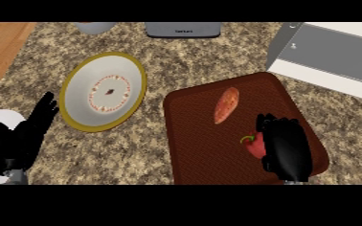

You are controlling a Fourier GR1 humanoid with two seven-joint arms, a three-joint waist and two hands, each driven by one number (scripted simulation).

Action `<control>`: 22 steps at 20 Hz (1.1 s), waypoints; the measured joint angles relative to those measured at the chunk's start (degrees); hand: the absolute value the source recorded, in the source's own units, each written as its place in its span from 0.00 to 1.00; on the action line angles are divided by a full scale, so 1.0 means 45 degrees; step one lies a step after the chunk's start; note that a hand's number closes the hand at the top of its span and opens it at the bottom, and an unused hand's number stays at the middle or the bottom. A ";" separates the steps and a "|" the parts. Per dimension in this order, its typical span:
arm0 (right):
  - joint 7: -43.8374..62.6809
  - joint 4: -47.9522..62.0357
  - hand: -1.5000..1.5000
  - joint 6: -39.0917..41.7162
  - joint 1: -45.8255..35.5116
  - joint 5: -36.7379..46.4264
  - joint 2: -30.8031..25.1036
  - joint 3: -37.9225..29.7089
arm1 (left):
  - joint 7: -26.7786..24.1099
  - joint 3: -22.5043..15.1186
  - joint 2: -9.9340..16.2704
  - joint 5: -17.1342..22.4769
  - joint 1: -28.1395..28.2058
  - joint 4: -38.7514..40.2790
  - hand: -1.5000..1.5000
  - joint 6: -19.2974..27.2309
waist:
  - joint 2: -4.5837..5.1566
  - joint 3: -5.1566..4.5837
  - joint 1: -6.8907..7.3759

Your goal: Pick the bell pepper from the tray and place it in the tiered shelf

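Right hand (286, 146) curls around the pepper (255, 145) on the tray (198, 143); left hand (32, 129) rests open.

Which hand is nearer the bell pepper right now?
Right. The right hand curls around the bell pepper on the tray; the left hand rests open far left.

Single head cam, looking steeply down on the granite counter (184, 57). Forearms enter from the lower edge: left hand (32, 134) at far left, right hand (286, 143) lower right. Close range: the brown tray (198, 139) fills the lower centre-right, the tiered shelf (322, 52) is cropped at the upper right.
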 measured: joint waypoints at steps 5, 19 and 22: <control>-0.1796 -0.0653 1.00 0.1990 -0.1170 -0.3956 -0.0828 -0.3011 | 0.0136 0.0051 0.0035 0.0053 -0.0150 -0.0074 0.50 -0.0053 | 0.0025 0.0017 -0.0005; 0.0116 -0.4648 1.00 0.7294 -0.3116 -1.2400 -0.1125 -0.9909 | 0.0047 0.0241 0.0015 -0.0057 0.0055 0.0024 0.50 -0.0168 | -0.0060 0.0007 -0.0189; 0.1348 -0.5060 1.00 0.7976 -0.4097 -1.3953 -0.1629 -1.1168 | 0.0024 0.0184 -0.0081 -0.0190 0.0012 0.0060 0.50 -0.0112 | -0.0050 0.0005 -0.0146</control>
